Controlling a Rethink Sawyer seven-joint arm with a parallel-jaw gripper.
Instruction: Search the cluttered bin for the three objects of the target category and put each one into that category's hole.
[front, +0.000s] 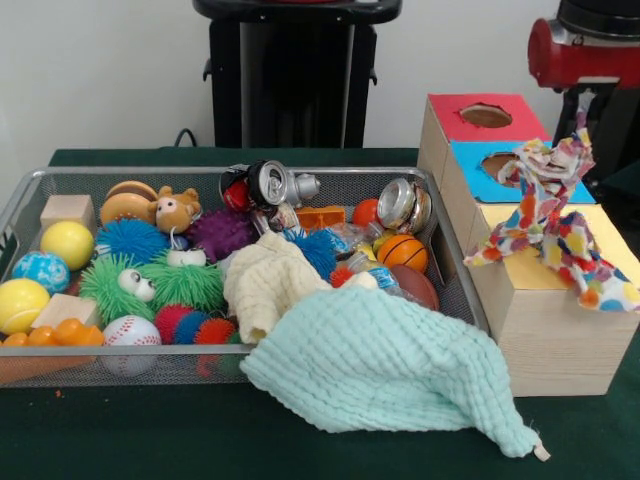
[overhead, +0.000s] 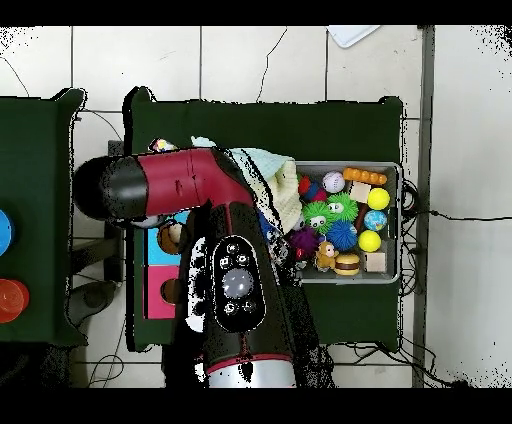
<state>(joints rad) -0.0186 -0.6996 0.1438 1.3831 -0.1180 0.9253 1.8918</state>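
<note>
- Wide, shallow tray of silver wire mesh with a thick metal rim (front: 452, 262) on the dark green table (front: 120, 430), crowded with clutter: yellow balls, spiky green and blue rubber toys, a baseball, wooden blocks, a small brown bear, crushed cans, a tiny basketball.
- Plain cream waffle cloth (front: 266, 282) bunched in the middle of the tray (lying on top of the toys).
- Plain mint waffle cloth (front: 390, 372) draped over the tray's near rim, spilling out onto the table.
- Row of three pale wooden boxes just to the right of the tray in the front view: red-topped box (front: 478, 128) farthest back, blue-topped box (front: 470, 165) in the middle, yellow-topped box (front: 540, 300) nearest.
- Ruffled white fabric pieces with red, blue, yellow and green print (front: 545, 215) heaped over the yellow top and reaching onto the blue one, covering the yellow box's hole (count of pieces unclear).
- One strip of that fabric rising upward toward the red and black arm (front: 580, 50) at the top right.
- Gripper closed and pinching the strip.
- Overhead view: arm's bulk (overhead: 225, 270) partly covering the boxes, tray (overhead: 399, 225) visible to its right.
</note>
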